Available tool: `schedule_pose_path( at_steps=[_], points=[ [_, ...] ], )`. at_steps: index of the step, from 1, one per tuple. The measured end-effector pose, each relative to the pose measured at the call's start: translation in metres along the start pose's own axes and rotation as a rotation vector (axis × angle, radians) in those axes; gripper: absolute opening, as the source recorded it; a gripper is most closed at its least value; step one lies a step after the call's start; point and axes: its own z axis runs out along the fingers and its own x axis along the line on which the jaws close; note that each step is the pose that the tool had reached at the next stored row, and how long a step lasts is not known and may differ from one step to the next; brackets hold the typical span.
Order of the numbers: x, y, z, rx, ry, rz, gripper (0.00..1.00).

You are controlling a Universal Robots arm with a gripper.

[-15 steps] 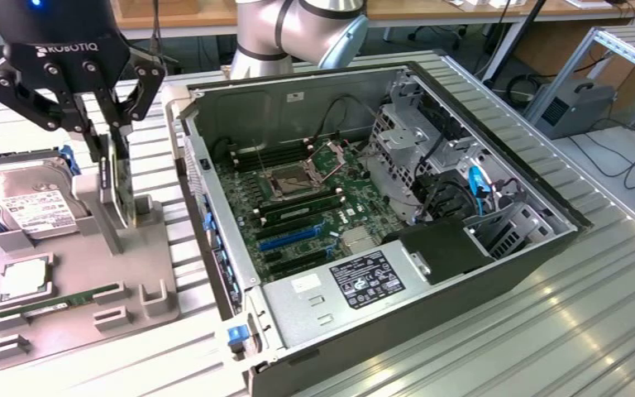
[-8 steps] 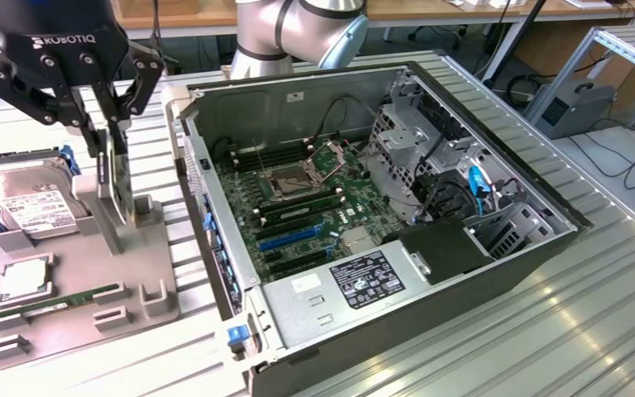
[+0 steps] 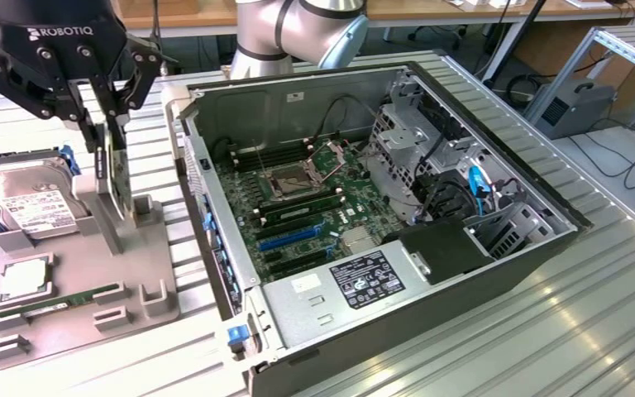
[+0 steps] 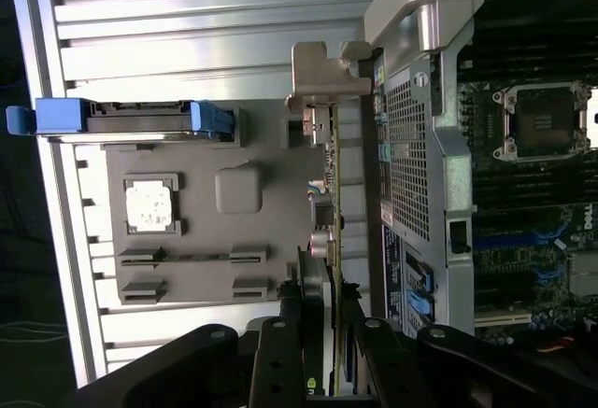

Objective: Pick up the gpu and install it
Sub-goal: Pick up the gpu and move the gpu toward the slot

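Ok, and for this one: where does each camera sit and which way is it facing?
Exterior view: raised off the arm, angled down on the open grey computer case, grey parts tray and slatted metal table; shows the grey arm and black end effector at the upright dark gpu card.
Wrist view: on the wrist, looking along the end effector onto the card's edge, tray and case.
Shared: end effector, gpu card, tray, case.

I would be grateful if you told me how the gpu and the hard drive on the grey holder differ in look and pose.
The gpu is a thin card standing on edge; the hard drive is a thicker silver block with a white label, propped at a tilt. The gpu ends in a metal bracket; the hard drive carries blue rails. Both sit in the grey holder.
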Motion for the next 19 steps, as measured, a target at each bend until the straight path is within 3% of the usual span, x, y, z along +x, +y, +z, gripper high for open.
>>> schedule_pose_path(
  at_steps=[19],
  points=[
    [0.0, -0.0007, -0.0137, 0.0001, 0.0, 0.0, 0.27]
  ],
)
